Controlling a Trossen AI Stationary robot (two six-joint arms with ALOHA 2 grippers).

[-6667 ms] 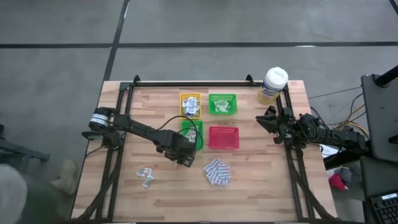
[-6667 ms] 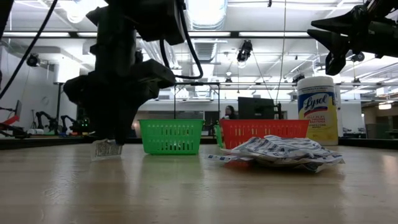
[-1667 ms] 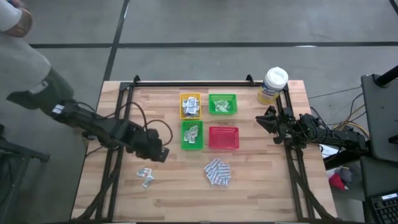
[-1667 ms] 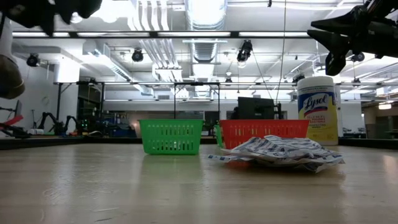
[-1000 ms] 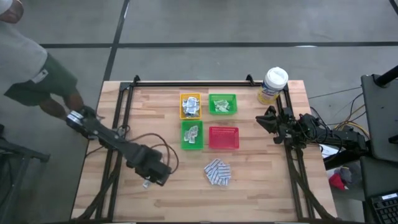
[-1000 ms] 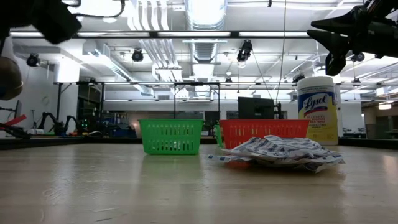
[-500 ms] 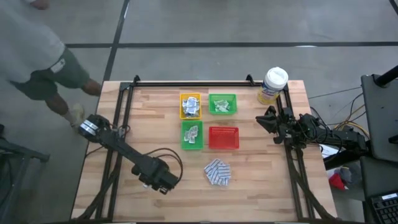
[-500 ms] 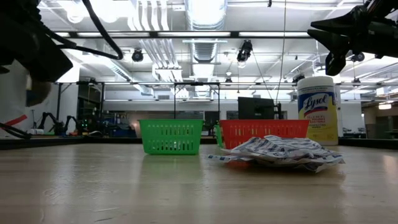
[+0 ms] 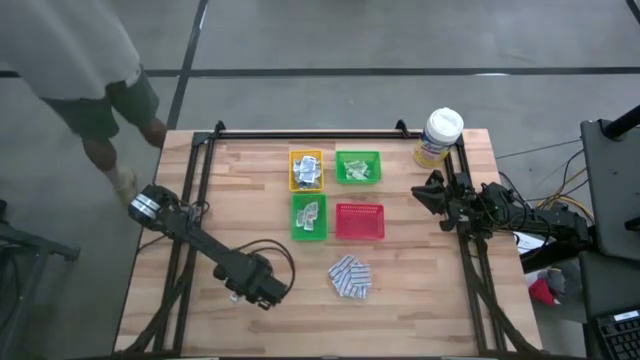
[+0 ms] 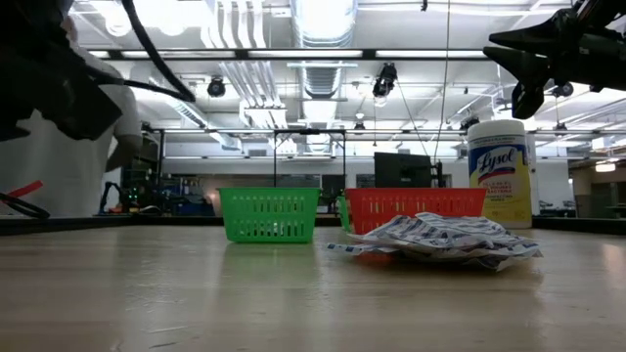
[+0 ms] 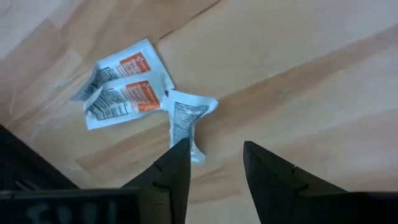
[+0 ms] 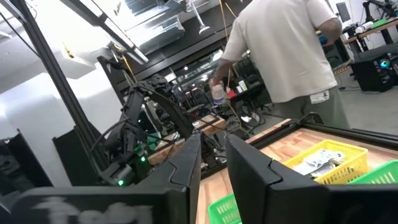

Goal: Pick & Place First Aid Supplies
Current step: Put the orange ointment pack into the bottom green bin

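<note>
Hovering low over the wooden worktop toward its front-left corner, my left gripper has its jaws parted with nothing between them; a small crumpled white sachet lies just ahead of the fingertips, touching two flat white packets with orange labels. A loose heap of blue-and-white patterned pads sits nearer the front edge, centre-right. More packets fill the yellow plastic tray and two green plastic trays, grouped with a red plastic tray mid-table. My right gripper waits raised at the right edge, jaws slightly apart, holding nothing. A person stands beyond the far-left corner.
</note>
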